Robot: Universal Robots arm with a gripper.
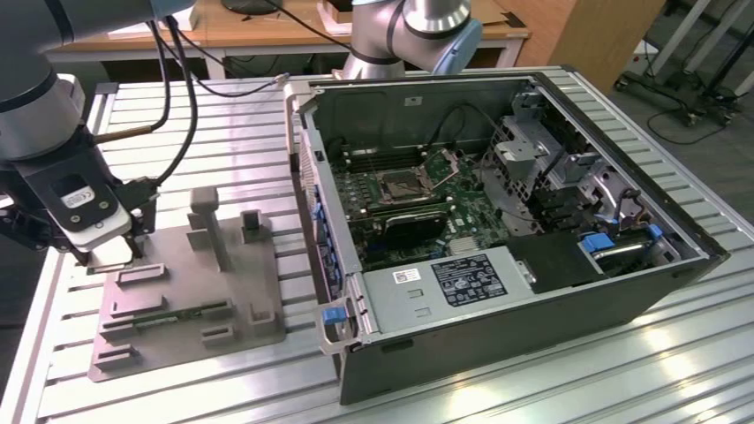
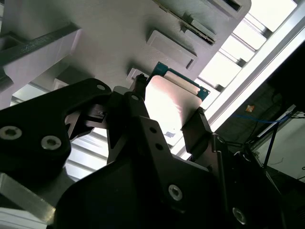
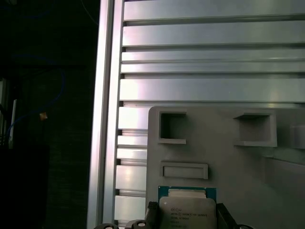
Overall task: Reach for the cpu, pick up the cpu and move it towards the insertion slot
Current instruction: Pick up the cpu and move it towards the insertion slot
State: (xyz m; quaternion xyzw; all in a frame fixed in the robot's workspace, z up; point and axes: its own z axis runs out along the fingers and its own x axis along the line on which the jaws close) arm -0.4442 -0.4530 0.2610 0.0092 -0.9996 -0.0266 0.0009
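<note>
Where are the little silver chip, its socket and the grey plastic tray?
Small flat square silver-grey cpu chip (image 2: 167, 102): second wrist view, on its shiny metal top.
Square metal-framed insertion socket (image 1: 405, 184): exterior view, on its dark centre.
Grey plastic tray (image 1: 189, 274): exterior view, on a bare patch.

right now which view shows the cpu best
The second wrist view: most of the cpu, held in the gripper. The first wrist view cuts it off at the picture's edge; the exterior view has the gripper over the corner of the tray.

Robotics lab or workshop is indicated: slotted aluminium-profile table (image 1: 554, 384), opened black desktop computer case (image 1: 531, 305), grey plastic fixture tray (image 1: 177, 252), cable-strewn wooden desk (image 1: 271, 31) behind.
</note>
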